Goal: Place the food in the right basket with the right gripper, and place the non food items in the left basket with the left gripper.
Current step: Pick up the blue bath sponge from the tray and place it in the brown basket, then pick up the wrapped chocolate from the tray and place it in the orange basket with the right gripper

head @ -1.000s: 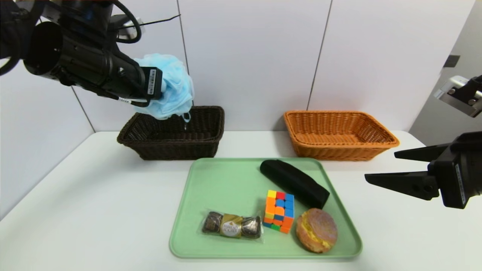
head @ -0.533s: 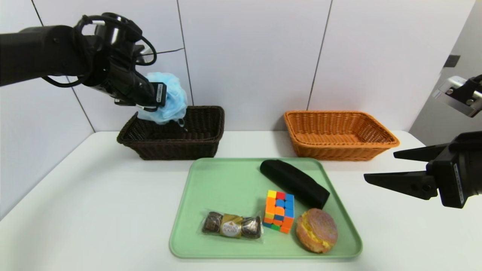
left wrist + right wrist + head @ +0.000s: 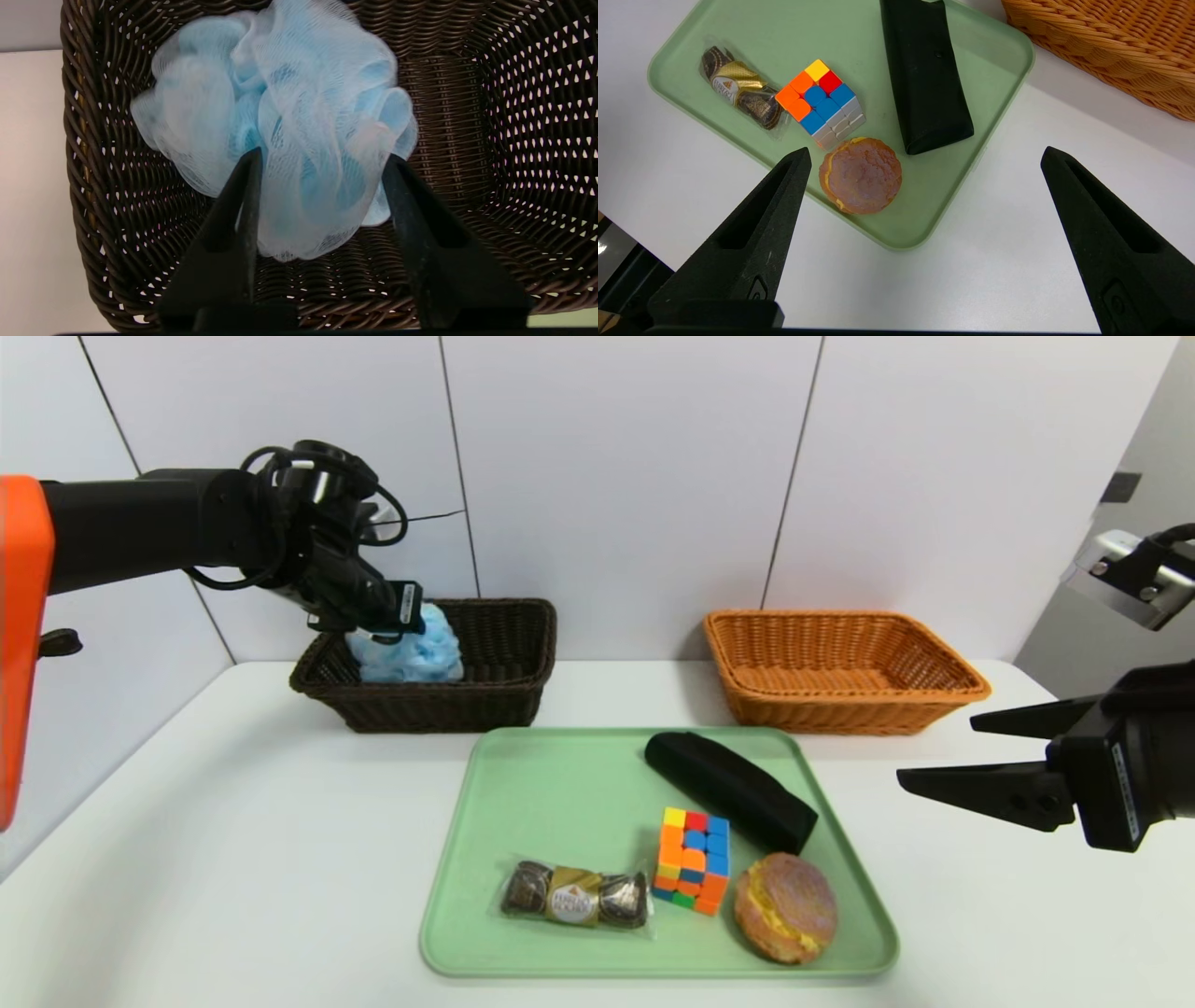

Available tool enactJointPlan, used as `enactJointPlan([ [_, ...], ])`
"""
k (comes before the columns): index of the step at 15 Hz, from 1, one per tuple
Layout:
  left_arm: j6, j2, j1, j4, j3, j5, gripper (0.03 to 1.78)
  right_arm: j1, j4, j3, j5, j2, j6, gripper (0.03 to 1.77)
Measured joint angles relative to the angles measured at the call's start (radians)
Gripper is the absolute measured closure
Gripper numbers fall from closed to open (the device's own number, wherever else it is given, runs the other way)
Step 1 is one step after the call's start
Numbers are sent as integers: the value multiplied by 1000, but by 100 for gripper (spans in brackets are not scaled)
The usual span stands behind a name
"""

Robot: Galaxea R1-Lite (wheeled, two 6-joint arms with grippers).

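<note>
The light-blue bath pouf (image 3: 411, 658) (image 3: 280, 102) lies inside the dark brown left basket (image 3: 448, 705) (image 3: 490, 140). My left gripper (image 3: 411, 625) (image 3: 322, 154) hangs just over it, open, its fingers straddling the pouf's near side. On the green tray (image 3: 541, 784) (image 3: 934, 205) lie the chocolate pack (image 3: 574, 894) (image 3: 738, 91), the puzzle cube (image 3: 691, 859) (image 3: 822, 100), the bun (image 3: 784, 907) (image 3: 860, 175) and the black pouch (image 3: 730, 791) (image 3: 924, 74). Right of the tray, above the table, my right gripper (image 3: 936, 751) (image 3: 925, 151) is wide open and holds nothing.
The orange-tan right basket (image 3: 840, 709) (image 3: 1111, 42) stands behind the tray's right corner, with nothing in it. Both baskets sit against the white back wall. The white table (image 3: 233, 821) extends to the left of the tray and in front of it.
My left arm has carried the pouf down from above the dark basket into it, and its jaws have spread apart. The right arm has barely moved.
</note>
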Motion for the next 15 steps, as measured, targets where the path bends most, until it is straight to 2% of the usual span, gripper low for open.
enactJointPlan([
  [3, 1, -13, 8, -9, -2, -1, 63, 0, 0, 0, 0, 1, 0, 10],
  [7, 0, -89, 9, 7, -3, -1, 42, -1, 1, 0, -1, -1, 0, 10],
  [13, -6, -261, 3, 27, 3, -1, 25, -1, 1, 0, -3, -4, 3, 10],
  [15, -15, -312, -15, 79, 11, -2, 22, -1, 0, 0, -3, -4, 3, 10],
])
